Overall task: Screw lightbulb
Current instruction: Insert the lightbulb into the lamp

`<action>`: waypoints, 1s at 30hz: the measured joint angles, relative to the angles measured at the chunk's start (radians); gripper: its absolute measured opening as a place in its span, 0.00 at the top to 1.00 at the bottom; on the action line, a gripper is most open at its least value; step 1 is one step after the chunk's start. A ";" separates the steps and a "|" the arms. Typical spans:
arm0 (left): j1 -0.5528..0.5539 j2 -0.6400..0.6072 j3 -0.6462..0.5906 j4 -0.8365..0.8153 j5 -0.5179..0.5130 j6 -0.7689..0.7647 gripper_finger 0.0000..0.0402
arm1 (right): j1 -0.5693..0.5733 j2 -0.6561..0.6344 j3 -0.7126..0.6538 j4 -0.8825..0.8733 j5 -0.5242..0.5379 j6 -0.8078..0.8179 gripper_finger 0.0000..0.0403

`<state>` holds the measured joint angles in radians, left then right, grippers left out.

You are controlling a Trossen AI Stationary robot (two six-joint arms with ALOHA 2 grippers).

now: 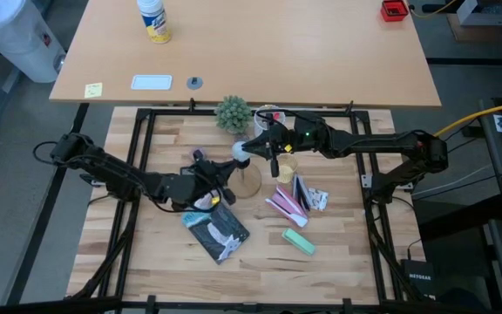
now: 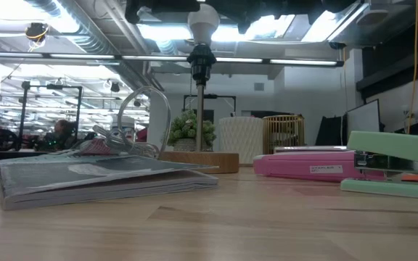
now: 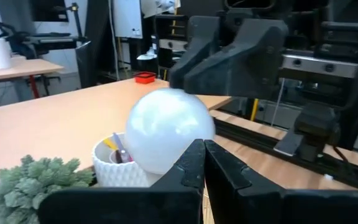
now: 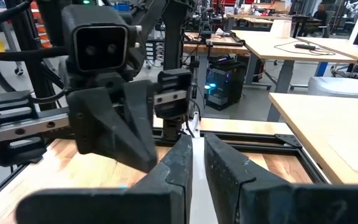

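Lamp assembly at the middle of the worktop (image 1: 146,262), a little toward its far edge. The lightbulb (image 2: 204,22) stands upright with its base in the black socket (image 2: 200,56) at the top of the thin stem of the wooden stand (image 1: 249,181). Seen from table height, the bulb is the highest bright object, directly above the stand's flat wooden base (image 2: 198,161).

The right gripper (image 1: 255,148) reaches in from the worktop's right edge to the bulb. Its fingers (image 4: 225,168) are drawn in on a narrow white strip of the bulb, nearly shut against the glass, not clamped around it. The left gripper (image 3: 202,144) reaches in from the left edge and sits just beside the stand, level with the rounded glass. Its fingers (image 3: 188,165) are pressed together, and it cannot be told whether anything is caught between them.

Surrounding objects:
- A small green plant (image 1: 233,113) and a white pen pot (image 3: 114,165) stand at the far edge.
- A clear yellowish cup (image 1: 286,167) is just right of the stand.
- A book (image 1: 218,231) lies toward the near edge.
- A pink stapler (image 2: 314,163) and a green stapler (image 2: 398,165) lie right of the middle.
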<state>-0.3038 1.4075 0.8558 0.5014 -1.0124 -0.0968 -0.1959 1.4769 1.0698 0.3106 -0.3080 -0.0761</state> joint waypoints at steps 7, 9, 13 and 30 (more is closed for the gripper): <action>0.010 0.000 0.000 0.000 -0.064 0.022 1.00 | -0.001 0.000 0.000 -0.001 0.002 0.000 0.89; 0.008 0.000 0.000 0.000 -0.108 0.026 1.00 | -0.001 0.000 0.000 -0.002 0.002 0.000 0.89; 0.010 0.000 0.000 0.000 -0.148 0.027 1.00 | -0.001 0.000 0.000 -0.005 0.002 0.000 0.89; 0.107 0.002 0.000 -0.001 -0.151 0.101 1.00 | 0.000 0.000 0.000 -0.007 -0.006 0.000 0.89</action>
<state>-0.1963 1.4090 0.8558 0.5006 -1.1633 0.0045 -0.1955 1.4769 1.0698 0.3035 -0.3138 -0.0761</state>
